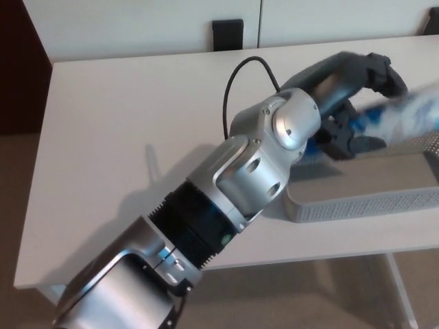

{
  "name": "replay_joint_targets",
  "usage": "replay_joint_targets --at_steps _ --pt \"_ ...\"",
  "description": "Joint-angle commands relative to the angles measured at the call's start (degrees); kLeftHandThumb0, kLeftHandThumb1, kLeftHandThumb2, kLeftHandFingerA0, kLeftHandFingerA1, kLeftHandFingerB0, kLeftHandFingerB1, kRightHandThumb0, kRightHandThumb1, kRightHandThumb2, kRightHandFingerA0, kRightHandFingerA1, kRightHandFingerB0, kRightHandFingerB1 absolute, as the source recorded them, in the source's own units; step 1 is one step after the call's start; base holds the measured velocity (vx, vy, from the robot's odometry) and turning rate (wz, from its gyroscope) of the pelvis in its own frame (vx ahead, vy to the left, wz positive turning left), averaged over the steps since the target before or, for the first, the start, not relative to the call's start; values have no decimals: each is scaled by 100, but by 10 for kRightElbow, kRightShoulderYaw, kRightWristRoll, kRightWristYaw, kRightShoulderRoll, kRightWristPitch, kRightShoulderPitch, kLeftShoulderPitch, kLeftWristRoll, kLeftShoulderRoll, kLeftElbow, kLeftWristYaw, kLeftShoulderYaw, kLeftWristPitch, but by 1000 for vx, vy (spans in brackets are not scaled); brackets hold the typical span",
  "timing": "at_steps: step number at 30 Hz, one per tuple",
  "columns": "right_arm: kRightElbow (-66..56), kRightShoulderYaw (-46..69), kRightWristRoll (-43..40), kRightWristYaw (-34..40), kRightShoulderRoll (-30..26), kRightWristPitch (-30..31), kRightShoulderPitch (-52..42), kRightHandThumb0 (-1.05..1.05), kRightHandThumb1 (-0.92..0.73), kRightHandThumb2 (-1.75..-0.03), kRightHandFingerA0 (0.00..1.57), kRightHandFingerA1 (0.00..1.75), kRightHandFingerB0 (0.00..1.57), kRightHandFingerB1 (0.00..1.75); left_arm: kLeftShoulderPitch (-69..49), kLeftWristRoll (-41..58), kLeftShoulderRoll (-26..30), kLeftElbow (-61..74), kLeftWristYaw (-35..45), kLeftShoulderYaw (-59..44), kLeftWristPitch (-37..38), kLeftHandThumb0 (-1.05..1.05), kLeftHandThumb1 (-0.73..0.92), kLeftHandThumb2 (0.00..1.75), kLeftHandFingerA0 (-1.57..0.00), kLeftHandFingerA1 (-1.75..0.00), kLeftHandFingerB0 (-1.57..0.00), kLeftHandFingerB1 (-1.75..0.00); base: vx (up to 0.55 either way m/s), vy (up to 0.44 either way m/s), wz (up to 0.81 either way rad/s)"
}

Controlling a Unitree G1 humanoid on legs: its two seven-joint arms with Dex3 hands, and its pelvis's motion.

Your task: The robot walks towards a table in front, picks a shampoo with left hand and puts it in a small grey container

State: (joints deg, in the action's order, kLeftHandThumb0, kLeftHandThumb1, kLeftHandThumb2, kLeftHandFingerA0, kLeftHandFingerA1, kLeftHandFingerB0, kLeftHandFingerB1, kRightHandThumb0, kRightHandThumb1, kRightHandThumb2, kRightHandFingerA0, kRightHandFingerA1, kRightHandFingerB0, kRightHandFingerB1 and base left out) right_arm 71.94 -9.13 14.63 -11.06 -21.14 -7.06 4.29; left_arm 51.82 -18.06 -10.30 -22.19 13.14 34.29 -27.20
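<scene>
My left arm reaches diagonally across the white table (123, 137) from the lower left. At its end my left hand (357, 103) is opening to release the shampoo (405, 116), a white bottle with blue markings that looks blurred. The bottle lies roughly level, pointing right, above the small grey container (370, 204), a perforated mesh tray at the table's right front. The hand hides the bottle's left end. My right hand does not show.
A black object (226, 34) stands at the table's far edge against the white wall. A dark panel (20, 62) borders the left side. Beige floor lies below the table's front edge. The tray runs off the picture's right side.
</scene>
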Motion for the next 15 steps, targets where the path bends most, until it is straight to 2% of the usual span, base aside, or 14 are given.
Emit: replay_joint_targets --at_steps 1,4,5,7,8,9,10,11,15 --pt "0 1 1 -6 -4 7 8 -36 -66 -59 63 47 52 40 5 -35 32 13 53 39 -10 -87 48 89 0 0 0 -4 0 0 0" --pt "0 2 1 -7 -5 3 6 -37 -66 -60 66 48 53 41 3 -39 38 21 62 48 -20 -87 48 89 0 0 0 -4 0 0 0" --pt "1 2 1 -6 -4 4 6 -37 -67 -60 65 47 55 42 3 -41 40 23 66 52 -23 -91 57 59 0 0 0 -5 0 0 0" --pt "2 2 2 -2 -3 7 7 -37 -66 -60 65 47 54 41 2 -44 46 28 75 59 -27 -92 57 59 0 0 0 -6 0 0 0" --pt "2 2 2 -2 -3 8 8 -36 -66 -60 65 47 55 41 -1 -43 47 28 74 57 -25 -84 43 84 0 0 0 -6 0 0 0" --pt "3 1 2 -3 -3 10 10 -36 -66 -60 65 47 55 41 -5 -41 48 28 72 55 -22 -84 43 84 0 0 0 -6 0 0 0" --pt "2 2 1 -4 -2 11 10 -36 -65 -60 64 47 54 41 -7 -41 50 30 74 54 -21 -94 54 61 0 0 0 -8 0 0 0" --pt "2 2 2 -5 -2 10 10 -36 -66 -60 65 47 54 41 -10 -43 53 33 76 55 -21 -86 47 89 0 0 0 -3 0 0 0" --pt "-1 -3 8 0 -1 7 8 -37 -67 -60 67 47 55 41 -30 -50 72 67 77 52 -16 -86 48 89 0 0 0 -2 0 0 0"
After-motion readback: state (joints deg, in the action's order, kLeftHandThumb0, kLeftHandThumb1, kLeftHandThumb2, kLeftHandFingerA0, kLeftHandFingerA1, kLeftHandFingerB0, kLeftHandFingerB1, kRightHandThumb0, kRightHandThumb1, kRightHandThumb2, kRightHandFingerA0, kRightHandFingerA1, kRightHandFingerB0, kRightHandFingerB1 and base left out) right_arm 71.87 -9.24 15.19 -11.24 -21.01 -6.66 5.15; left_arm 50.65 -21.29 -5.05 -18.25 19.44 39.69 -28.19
